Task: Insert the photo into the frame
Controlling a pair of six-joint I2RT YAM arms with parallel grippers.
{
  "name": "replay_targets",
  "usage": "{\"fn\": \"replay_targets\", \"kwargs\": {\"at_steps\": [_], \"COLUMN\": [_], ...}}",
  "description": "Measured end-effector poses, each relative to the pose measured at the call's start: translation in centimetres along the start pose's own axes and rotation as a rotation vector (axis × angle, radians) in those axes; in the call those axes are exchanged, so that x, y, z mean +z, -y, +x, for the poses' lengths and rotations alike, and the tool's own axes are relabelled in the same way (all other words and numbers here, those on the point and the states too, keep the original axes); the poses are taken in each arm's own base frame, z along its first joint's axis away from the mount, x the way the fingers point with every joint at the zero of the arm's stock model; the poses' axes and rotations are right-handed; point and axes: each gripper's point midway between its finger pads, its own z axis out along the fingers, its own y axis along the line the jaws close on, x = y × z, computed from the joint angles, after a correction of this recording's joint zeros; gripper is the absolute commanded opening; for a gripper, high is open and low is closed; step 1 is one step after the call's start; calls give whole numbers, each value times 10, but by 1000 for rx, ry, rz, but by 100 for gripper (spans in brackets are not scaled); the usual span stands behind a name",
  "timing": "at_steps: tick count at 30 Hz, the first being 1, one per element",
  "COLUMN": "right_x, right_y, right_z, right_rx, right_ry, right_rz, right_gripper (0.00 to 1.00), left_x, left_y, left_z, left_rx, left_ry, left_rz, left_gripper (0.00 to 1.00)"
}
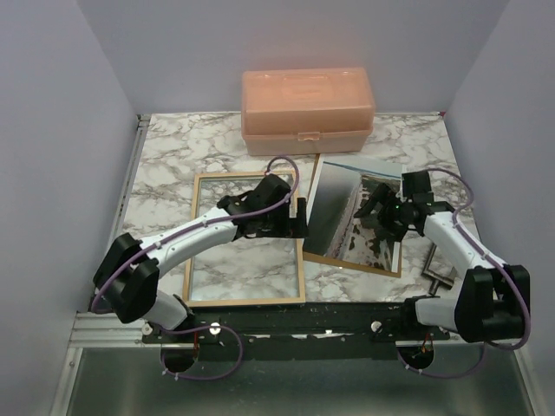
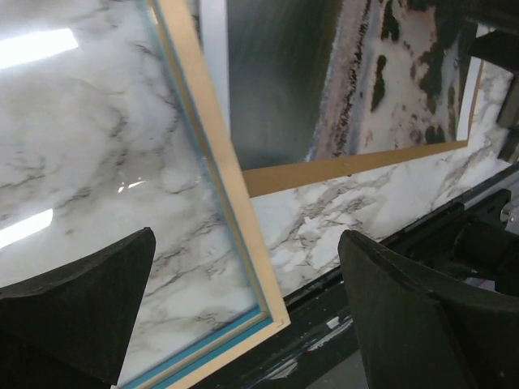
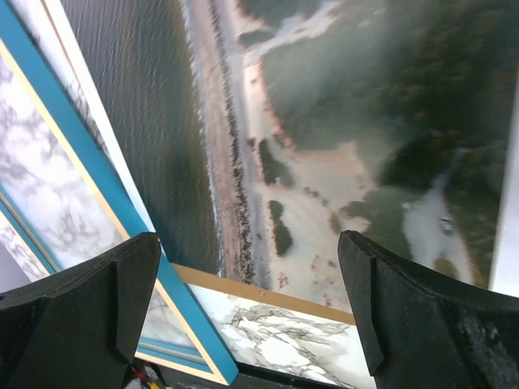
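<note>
Photo (image 1: 355, 212) is seen face up on a brown backing board (image 2: 349, 166), just right of the frame (image 1: 247, 300). That frame is laid flat on the marble table (image 1: 173, 156) and only its clear pane is held in it. Left gripper (image 2: 247, 300) and right gripper (image 3: 247, 308) are spread wide, with nothing gripped. Peach box (image 1: 308, 108) at the back is closed; its contents cannot be seen.

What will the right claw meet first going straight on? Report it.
Likely the photo: the open right claw points down at its near part, beside the brown backing board; depth unclear.

Left gripper (image 2: 247, 237) agape; right gripper (image 3: 249, 238) likewise
</note>
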Motion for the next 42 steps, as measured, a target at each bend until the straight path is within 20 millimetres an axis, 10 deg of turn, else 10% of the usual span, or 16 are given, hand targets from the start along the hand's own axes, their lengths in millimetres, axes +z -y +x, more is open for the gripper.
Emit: {"fn": "replay_targets", "kwargs": {"at_steps": [14, 42], "right_x": [-26, -5], "right_y": [95, 95], "right_z": [-20, -12], "right_rx": [318, 295], "right_ry": [118, 100], "right_rz": [138, 42], "right_gripper": [98, 95], "left_x": [39, 114], "left_y": [102, 74], "left_z": [28, 51], "left_rx": [102, 70], "left_ry": [-117, -296], "left_rz": [120, -42], "left_gripper": [99, 90]}}
